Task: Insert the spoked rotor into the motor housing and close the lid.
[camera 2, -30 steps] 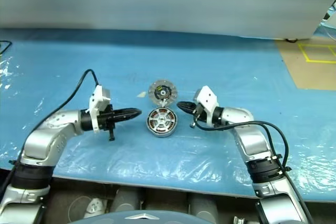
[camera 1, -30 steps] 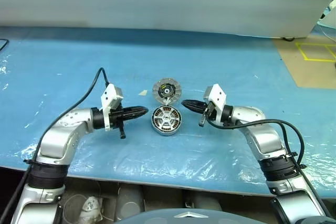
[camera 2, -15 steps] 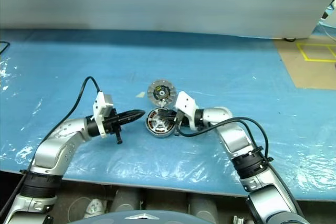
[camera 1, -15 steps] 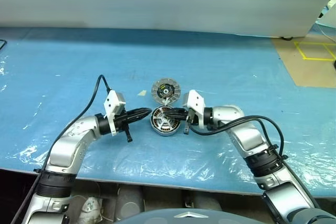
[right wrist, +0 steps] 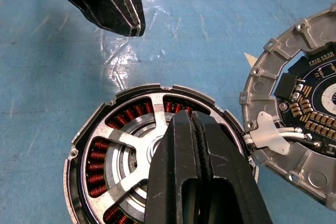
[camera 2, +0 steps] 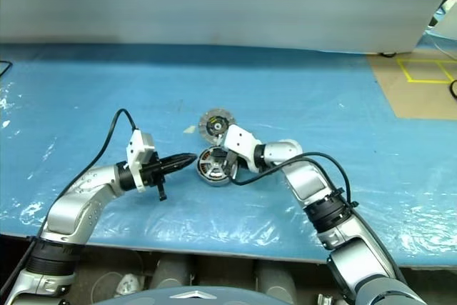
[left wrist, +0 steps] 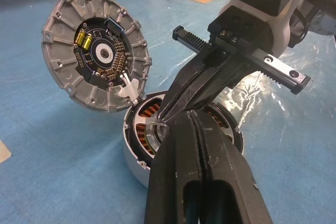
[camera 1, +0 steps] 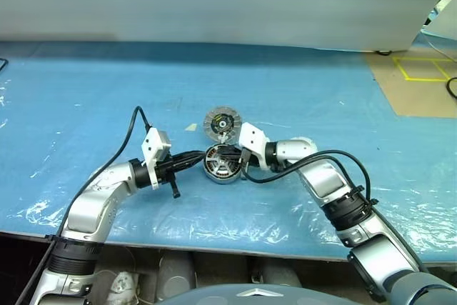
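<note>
Three parts: lying close together on the blue plastic sheet (camera 1: 86, 105), between the two arms.
Spoked rotor (right wrist: 137, 129): already sitting inside the motor housing (right wrist: 79, 182), spokes running over the copper windings (right wrist: 97, 174); apparently seated, or close to it.
Motor housing: resting flat and open side up on the sheet, directly in front of the robot.
Lid (left wrist: 94, 59): lying just behind the housing, touching or nearly touching its rim, inner face with the circuit board (left wrist: 102, 56) showing; joined to the housing by short white wires (right wrist: 278, 136), probably why it is staying so near.
Right gripper (right wrist: 195, 124): reaching in from the right, jaws pressed fully together and holding nothing, tips hovering over or pressing on the rotor near its hub; contact not clear. Likely being used as a blunt pusher to settle the rotor down.
Left gripper (left wrist: 195, 121): coming in level from the left, jaws likewise squeezed together and empty, tips at the housing's near rim; probably bracing the housing against sliding.
Stage: insertion looking nearly finished, closing not yet begun.
Next need: flipping the lid over onto the housing without straining the wires.
Risk: sliding on the slick sheet.
</note>
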